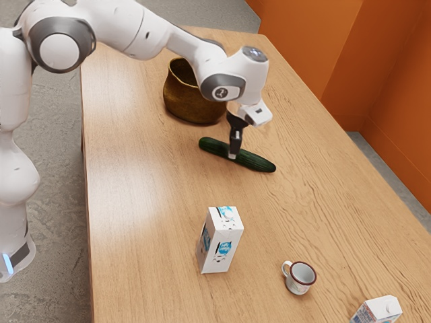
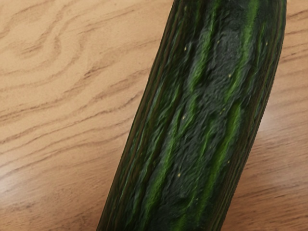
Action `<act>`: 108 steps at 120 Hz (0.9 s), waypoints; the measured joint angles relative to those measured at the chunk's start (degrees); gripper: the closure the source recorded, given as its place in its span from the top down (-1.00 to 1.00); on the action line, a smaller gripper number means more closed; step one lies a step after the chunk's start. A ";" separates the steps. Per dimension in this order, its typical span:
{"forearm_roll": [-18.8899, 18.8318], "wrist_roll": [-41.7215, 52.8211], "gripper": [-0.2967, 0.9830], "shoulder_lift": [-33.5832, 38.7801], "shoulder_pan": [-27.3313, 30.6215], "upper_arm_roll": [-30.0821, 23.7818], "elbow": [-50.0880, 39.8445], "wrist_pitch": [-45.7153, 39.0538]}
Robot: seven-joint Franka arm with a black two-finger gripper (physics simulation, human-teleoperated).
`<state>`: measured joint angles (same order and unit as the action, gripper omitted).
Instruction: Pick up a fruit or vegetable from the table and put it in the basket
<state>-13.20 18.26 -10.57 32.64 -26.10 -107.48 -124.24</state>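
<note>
- Our bench point(image 1: 135, 208) carries everything, and its wide top gives us room to work around each piece.
- Our arm point(image 1: 135, 30) reaches out over the bench and bends down at the wrist, which lets us come at the work from above.
- The basket point(image 1: 190, 108), a brown, round-bellied vessel, stands with its mouth up, ready to receive; it is near enough that we judge the carry short, though its rim calls for a good lift first.
- The cucumber point(image 1: 257, 161) lies flat on the bench, near the basket, and is what we are after (nothing else here passes for a vegetable).
- A white carton point(image 1: 219, 243) stands upright, well apart from our work, so we expect no trouble from it.
- A second carton point(image 1: 377, 311) stands to the right of the mug, cut off by the exterior view's lower edge.
- Our gripper point(image 1: 232, 154) points down at the cucumber's middle, sensibly, since a long body balances best there; whether it has a hold, we cannot tell.
- The mug point(image 1: 301, 276), smallest, sits clear of our likely path.
</note>
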 joint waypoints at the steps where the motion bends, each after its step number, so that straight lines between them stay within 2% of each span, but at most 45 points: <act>1: 0.04 0.06 0.54 -0.19 0.04 -0.06 0.06 -0.10; 40: 0.17 1.89 0.51 -3.48 1.20 -1.04 0.47 -2.19; 50: 0.18 2.17 0.39 -3.59 1.22 -1.05 0.43 -2.38; 66: 0.17 2.51 0.03 -3.44 1.15 -1.05 0.42 -2.56; 76: 0.08 2.59 -0.09 -3.24 1.07 -1.12 0.43 -2.63; 96: -0.19 2.55 -0.16 -2.22 0.67 -1.40 0.42 -2.41; 108: -0.26 2.21 -0.18 1.62 -0.43 -1.32 1.14 -0.09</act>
<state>-13.47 20.47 -8.96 32.20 -27.42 -106.34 -124.32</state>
